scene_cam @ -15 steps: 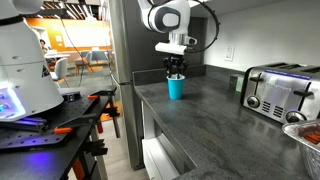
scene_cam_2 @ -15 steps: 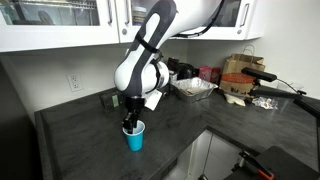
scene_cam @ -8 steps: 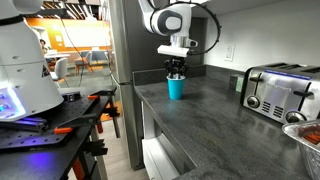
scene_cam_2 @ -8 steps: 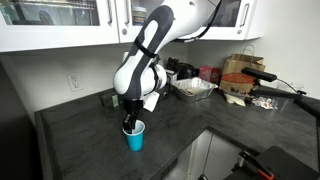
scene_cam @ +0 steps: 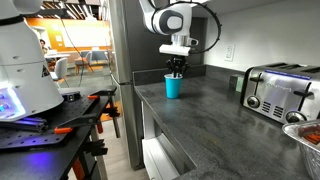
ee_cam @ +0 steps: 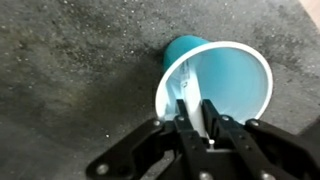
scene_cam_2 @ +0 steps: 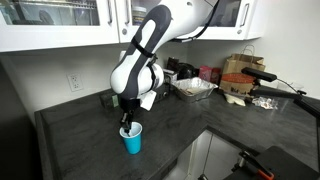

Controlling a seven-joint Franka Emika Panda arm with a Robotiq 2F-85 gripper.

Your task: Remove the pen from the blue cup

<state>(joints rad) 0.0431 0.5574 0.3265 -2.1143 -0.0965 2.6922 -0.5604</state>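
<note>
Gripper is positioned directly over the blue cup, its fingers drawn close and pinching the white pen at the cup's mouth. The cup stands upright on the dark countertop, well left of the chrome toaster.

blue cup: cyan outside, paler blue inside, whitish rim; pen: white; gripper: black; countertop: dark grey, fine pale speckle; toaster: chrome silver, dark slots
</note>
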